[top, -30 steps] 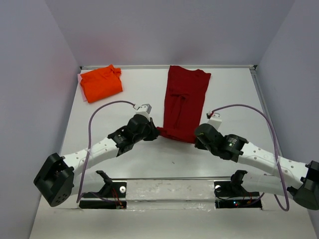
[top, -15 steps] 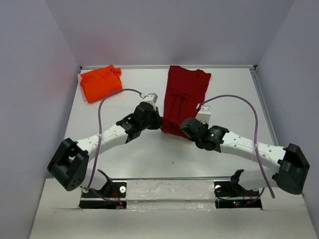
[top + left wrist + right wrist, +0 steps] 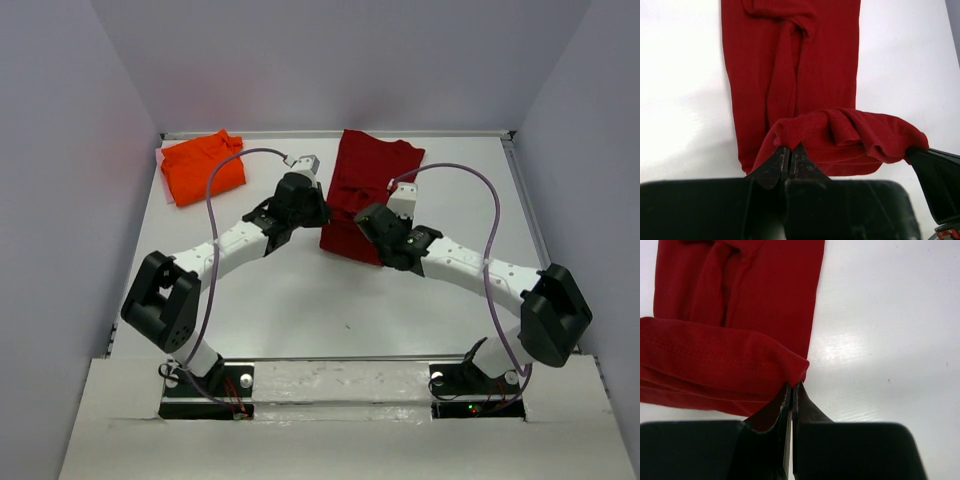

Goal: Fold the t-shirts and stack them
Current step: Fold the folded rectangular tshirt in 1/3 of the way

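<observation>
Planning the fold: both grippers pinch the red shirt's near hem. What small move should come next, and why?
Probably carry the hem toward the far edge: the left gripper and right gripper hold it lifted, only partway over the crimson shirt.

Both the left arm [image 3: 235, 243] and the right arm [image 3: 470, 268] have white tube links between bulky black joint housings. Behind each wrist sits a small pale box [image 3: 305, 163], and from it a thin purple cable [image 3: 209, 195] runs back. The left gripper [image 3: 790, 150] has dark wedge fingers [image 3: 771, 169] with scuffed tips.
</observation>
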Available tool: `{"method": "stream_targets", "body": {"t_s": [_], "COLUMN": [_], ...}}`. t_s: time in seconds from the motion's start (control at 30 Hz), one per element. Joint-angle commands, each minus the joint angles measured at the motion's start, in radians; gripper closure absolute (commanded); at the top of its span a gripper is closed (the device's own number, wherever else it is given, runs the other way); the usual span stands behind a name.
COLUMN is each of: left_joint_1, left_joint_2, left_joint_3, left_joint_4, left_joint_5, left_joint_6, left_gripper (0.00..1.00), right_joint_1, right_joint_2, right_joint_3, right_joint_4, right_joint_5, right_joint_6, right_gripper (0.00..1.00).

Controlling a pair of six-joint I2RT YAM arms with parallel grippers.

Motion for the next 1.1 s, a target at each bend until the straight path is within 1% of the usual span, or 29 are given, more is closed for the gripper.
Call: {"method": "stream_targets", "body": {"t_s": [0.0, 0.2, 0.33, 0.43, 0.67, 0.93, 1.07], "left_joint_1": [0.033, 0.070, 0.082, 0.089, 0.096, 0.107, 0.110], "left_joint_2": [0.027, 0.113, 0.166, 0.226, 0.320, 0.452, 0.516], "left_joint_3": [0.118, 0.251, 0.308, 0.339, 0.386, 0.413, 0.469], "left_joint_4": [0.027, -0.016, -0.025, -0.019, 0.002, 0.081, 0.085], "left_joint_5": [0.012, 0.041, 0.058, 0.075, 0.108, 0.148, 0.158], "left_joint_6": [0.050, 0.081, 0.090, 0.092, 0.099, 0.085, 0.088], "left_gripper": [1.00, 1.00, 1.00, 1.00, 1.00, 1.00, 1.00], "right_joint_1": [-0.050, -0.110, -0.130, -0.155, -0.164, -0.182, -0.193], "right_joint_2": [0.032, 0.098, 0.142, 0.176, 0.256, 0.369, 0.425], "right_joint_3": [0.084, 0.147, 0.170, 0.176, 0.202, 0.243, 0.271], "right_joint_4": [0.100, 0.149, 0.169, 0.183, 0.192, 0.192, 0.187], "right_joint_5": [0.078, 0.080, 0.086, 0.078, 0.095, 0.138, 0.138], "right_joint_6": [-0.086, -0.160, -0.186, -0.193, -0.210, -0.227, -0.221], "right_gripper": [1.00, 1.00, 1.00, 1.00, 1.00, 1.00, 1.00]}}
